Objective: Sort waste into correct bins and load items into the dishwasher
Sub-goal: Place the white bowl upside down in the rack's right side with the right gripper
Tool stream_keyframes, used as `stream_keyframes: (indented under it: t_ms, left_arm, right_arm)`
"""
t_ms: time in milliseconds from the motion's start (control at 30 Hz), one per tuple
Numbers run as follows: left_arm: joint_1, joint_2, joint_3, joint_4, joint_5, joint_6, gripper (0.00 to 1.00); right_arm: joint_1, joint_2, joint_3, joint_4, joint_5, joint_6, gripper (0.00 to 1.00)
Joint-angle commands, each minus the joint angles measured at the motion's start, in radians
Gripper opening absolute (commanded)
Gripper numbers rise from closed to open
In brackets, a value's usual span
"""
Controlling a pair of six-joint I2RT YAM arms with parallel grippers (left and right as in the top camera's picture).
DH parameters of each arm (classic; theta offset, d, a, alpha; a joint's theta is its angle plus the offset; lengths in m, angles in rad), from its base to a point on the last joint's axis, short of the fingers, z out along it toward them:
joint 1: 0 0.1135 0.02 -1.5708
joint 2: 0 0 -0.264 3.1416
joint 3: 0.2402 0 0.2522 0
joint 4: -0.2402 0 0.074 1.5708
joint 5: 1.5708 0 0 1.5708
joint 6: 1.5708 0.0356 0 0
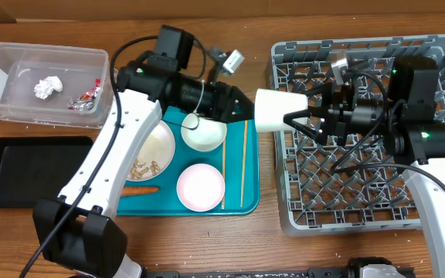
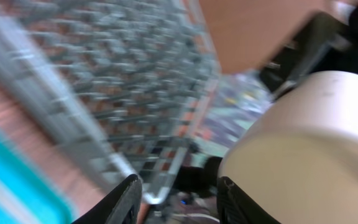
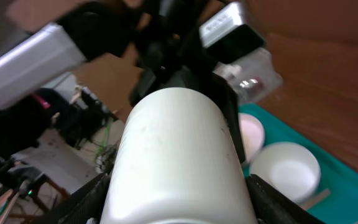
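Right hand was clamped on the white cup; in its wrist view the fingers pressed both flanks of the cup. We saw the cup on its side in the air, over the gap between the teal tray and the 9 o'clock edge of the rack. Left hand sat at the cup's 9 o'clock end. Its fingers were spread apart with only blurred rack grid between them, gripping nothing. The cup lay at 3 o'clock of that gap, and we couldn't tell if a finger touched it. The rack took the 3 o'clock side of the surface. The clear tub at 10 o'clock held the tissue and the wrapper. The black tray lay at 8 o'clock. On the teal tray, the plate sat at the 9 o'clock side, partly under the left arm, with nut bits on it. The carrot lay at the 7 o'clock corner. The white bowl was at 12 o'clock, with the pink bowl at 6 o'clock of it. The chopsticks lay 12-to-6 on the 3 o'clock side, apart and roughly parallel.
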Motion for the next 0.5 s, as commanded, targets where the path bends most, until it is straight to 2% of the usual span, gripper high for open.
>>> stream_keyframes:
  t_ms: [0, 267, 467]
  left_arm:
    - [0.076, -0.014, 0.016, -0.057, -0.294, -0.007, 0.43]
    - [0.223, -0.111, 0.016, -0.219, -0.696, -0.007, 0.42]
    - [0.313, -0.211, 0.016, -0.288, -0.880, -0.006, 0.42]
  right_arm:
    - [-0.002, -0.006, 0.022, -0.065, 0.314, 0.047, 0.35]
    - [-0.131, -0.014, 0.050, -0.282, 0.856, 0.217, 0.33]
    - [-0.325, -0.014, 0.138, -0.473, 1.055, 0.230, 0.33]
